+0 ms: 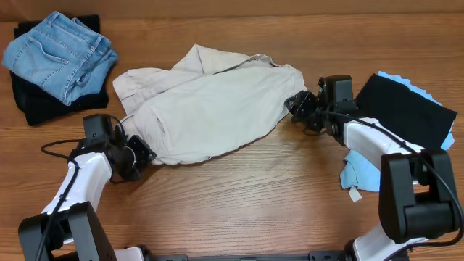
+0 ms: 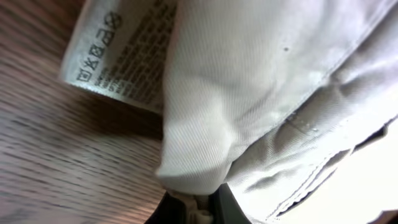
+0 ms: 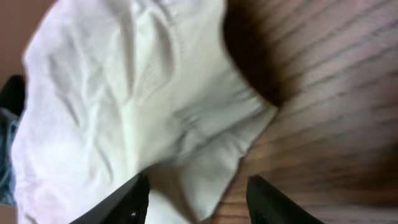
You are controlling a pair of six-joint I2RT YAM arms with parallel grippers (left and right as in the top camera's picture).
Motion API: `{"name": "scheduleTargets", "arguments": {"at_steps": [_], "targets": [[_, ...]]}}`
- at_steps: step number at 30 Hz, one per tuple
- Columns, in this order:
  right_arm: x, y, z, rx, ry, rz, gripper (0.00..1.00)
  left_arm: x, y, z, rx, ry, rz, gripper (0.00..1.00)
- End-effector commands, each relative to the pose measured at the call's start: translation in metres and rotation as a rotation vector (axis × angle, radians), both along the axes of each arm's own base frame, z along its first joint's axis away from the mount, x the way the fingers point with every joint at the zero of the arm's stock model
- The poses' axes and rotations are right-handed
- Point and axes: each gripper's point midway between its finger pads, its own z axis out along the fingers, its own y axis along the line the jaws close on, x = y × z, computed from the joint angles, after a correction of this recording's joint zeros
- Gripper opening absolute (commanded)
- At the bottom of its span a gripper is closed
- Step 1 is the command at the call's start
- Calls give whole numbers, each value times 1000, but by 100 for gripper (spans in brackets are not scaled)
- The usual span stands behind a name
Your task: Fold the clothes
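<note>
**Inspector:** Position of the trousers (image 1: 210, 109)?

**Assessor:** Spread rumpled across the middle of the table (image 1: 254, 188), pale beige; one end reaches toward the far left, the other ends at the right gripper (image 1: 296, 106); a white care label (image 2: 118, 53) hangs at the near-left edge, printed symbols legible in the left wrist view, the wood showing below it.

**Inspector:** Left gripper (image 1: 139, 154)?

**Assessor:** At the near-left corner of the trousers; jaws closed down; the left wrist view shows a fold of beige fabric bunched right at the fingertips, so I record it as pinching the cloth.

**Inspector:** And the right one?

**Assessor:** At the right-hand edge of the garment; its two dark fingers (image 3: 127, 202) stand apart, roughly half spread; a corner of the fabric lies in the gap between them; I cannot tell whether either finger touches the cloth.

**Inspector:** Other items?

**Assessor:** Folded jeans (image 1: 61, 54) at the far left, lying on a black garment (image 1: 36, 101); at the right a black cloth (image 1: 406, 109) lying over a light blue cloth (image 1: 359, 170); both piles are apart from the trousers.
</note>
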Motion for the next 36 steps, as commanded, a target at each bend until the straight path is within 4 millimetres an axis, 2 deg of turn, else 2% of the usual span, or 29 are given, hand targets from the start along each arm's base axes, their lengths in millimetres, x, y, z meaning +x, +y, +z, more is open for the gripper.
{"name": "scheduleTargets", "arguments": {"at_steps": [1,3,5,7,12,14,16,17,20,21,23,26,28,30,32,36], "targets": [[4,20,3,39,-31,33,54,11,-7,11,-62,-38,-3,4],[6,35,-5,34,-50,61,54,12,-13,15,-101,-49,-15,4],[9,43,-19,24,-54,72,54,12,-16,16,-114,-57,-29,4],[12,48,-24,45,-64,82,55,12,-16,16,-113,-58,-33,4],[19,59,-11,71,-139,162,56,12,-16,16,-110,-60,-39,4],[17,73,-1,102,-172,247,59,12,-16,16,-109,-60,-39,4],[19,74,11,118,-195,275,59,12,-16,16,-104,-65,-53,4],[21,70,18,121,-200,268,59,12,-16,16,-101,-67,-62,4],[32,42,48,99,-232,220,62,10,-16,15,-98,-64,-75,4],[37,25,60,91,-233,183,64,10,-16,15,-95,-67,-82,4],[41,-3,69,72,-219,116,67,10,-15,15,-88,-66,-81,4],[45,-47,61,7,-194,23,70,10,-14,14,-83,-65,-80,4],[47,-60,59,-60,-230,55,70,10,-14,14,-83,-65,-79,4],[47,-68,52,-121,-229,58,69,10,-14,14,-81,-64,-79,4],[46,-76,37,-161,-184,27,65,9,-14,14,-81,-63,-78,4],[44,-72,5,-160,-135,65,64,8,-14,13,-82,-58,-78,4]]}}
